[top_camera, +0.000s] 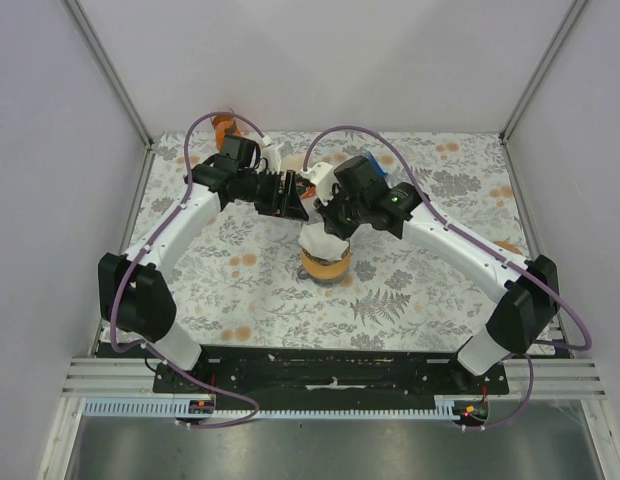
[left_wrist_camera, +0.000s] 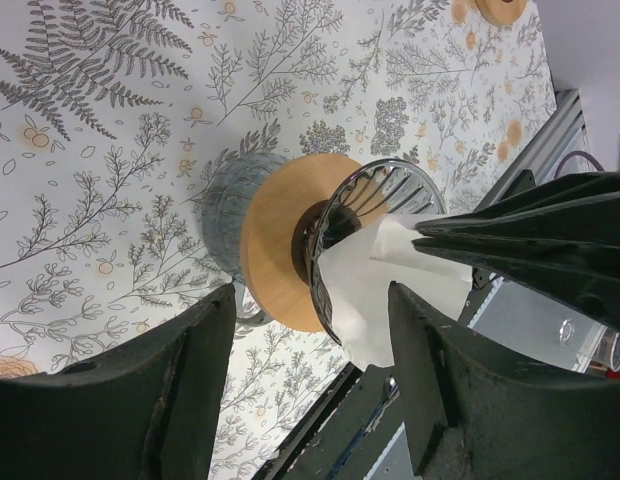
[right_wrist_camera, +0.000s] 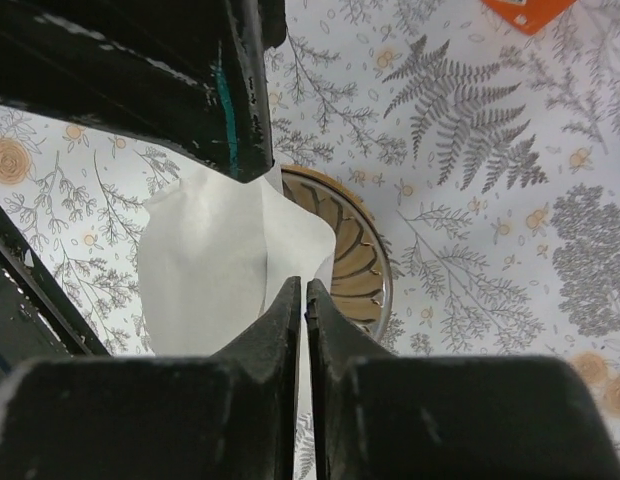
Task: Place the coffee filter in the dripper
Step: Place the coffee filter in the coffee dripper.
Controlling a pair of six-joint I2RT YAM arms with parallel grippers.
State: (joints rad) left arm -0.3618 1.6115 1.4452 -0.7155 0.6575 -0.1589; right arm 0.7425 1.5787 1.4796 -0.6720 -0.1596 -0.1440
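— Right gripper of mine is nipped down on the top edge of the paper coffee filter, fingers all but meeting with the sheet between them.

— And your other hand?

— Left gripper stands wide and holds nothing, one finger on each side of the glass dripper, apart from it as far as I can tell.

— Where's the filter sitting?

— Not yet home! Its lower end is over the rim of the ribbed cone, not yet down inside it. The rest sticks out past the rim toward my right fingers. It looks creased, not spread against the ribs.

— So what's the step?

— Seating it, I'd judge. I want to feed the paper down along the cone's own axis, not sideways. A sideways drag could tip the dripper or slide it across the flowered tablecloth.

— Anything else to mind?

— Paper this thin will likely tear if I tug while pinching hard, so push gently, no pulling. I'd let go only once the filter rests on the ribs all round. My open left hand is well placed to steady the collar, or to nudge the paper open if it springs up.
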